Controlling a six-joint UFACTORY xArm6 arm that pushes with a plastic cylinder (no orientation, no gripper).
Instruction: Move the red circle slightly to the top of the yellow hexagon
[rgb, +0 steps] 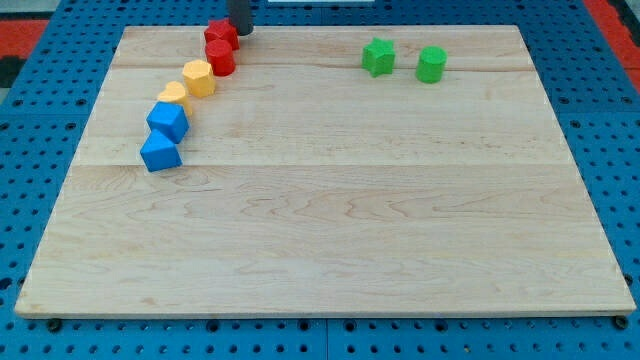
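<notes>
The red circle (221, 58), a short red cylinder, stands near the board's top left. The yellow hexagon (199, 78) lies just below and left of it, touching or nearly touching. A second red block (221, 34), shape unclear, sits right above the red circle. My tip (241, 31) is at the top edge of the view, just right of that upper red block and up-right of the red circle. The rod above it is cut off by the frame.
A yellow heart-like block (174, 96) lies below-left of the hexagon, then a blue block (168, 121) and another blue block (160, 153). Two green blocks (378, 56) (431, 64) sit at the top right. The wooden board (330, 220) rests on a blue pegboard.
</notes>
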